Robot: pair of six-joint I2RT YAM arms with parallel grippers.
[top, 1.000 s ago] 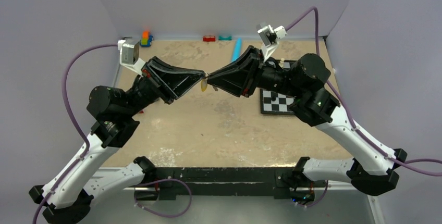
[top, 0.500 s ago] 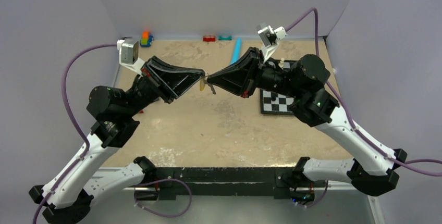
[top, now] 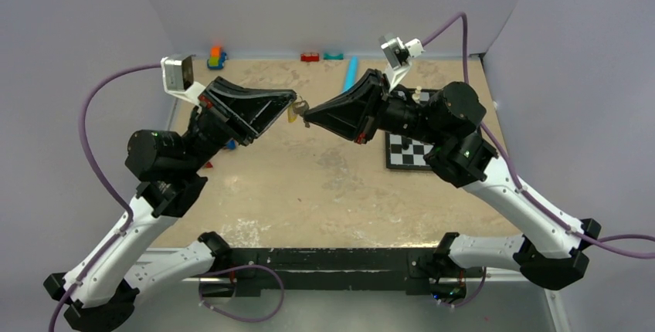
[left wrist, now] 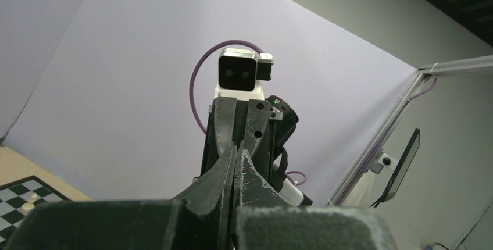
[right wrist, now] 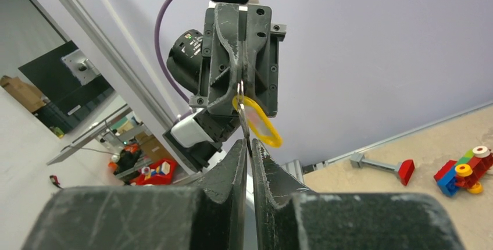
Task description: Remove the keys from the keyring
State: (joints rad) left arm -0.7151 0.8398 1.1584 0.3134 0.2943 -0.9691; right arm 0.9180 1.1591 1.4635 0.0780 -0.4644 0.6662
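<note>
- While both arms reach in over the mottled tan worktop (top: pixel 324 193), their black pincers meet tip to tip in mid-air, out at 12 o'clock from the worktop's middle.
- Left pincer (top: pixel 293 102): fingers pressed together, and the right wrist view shows them nipping one end of the thin silver-grey metal keyring (right wrist: pixel 240 89).
- Right pincer (right wrist: pixel 249 144): fingers squeezed tight too, clamped on the other end of that same keyring, whose wire runs edge-on between the two tips.
- And there's the yellow-rimmed oval plastic piece, threaded on the keyring and hanging just beside the left pincer's tip, clear of the worktop. I cannot make out whether it has a key's blade.
- Left wrist view gives only its own closed fingers lined up with the opposing pincer; the keyring is hidden there.
- Down on the worktop, a black-and-white chequered board (top: pixel 409 154) lies at 3 o'clock, partly under the right arm.
- A long light-blue cylinder (top: pixel 351 74) lies at 1 o'clock near the back wall.
- Multicoloured toy blocks (top: pixel 216 58) sit in the 11 o'clock corner.
</note>
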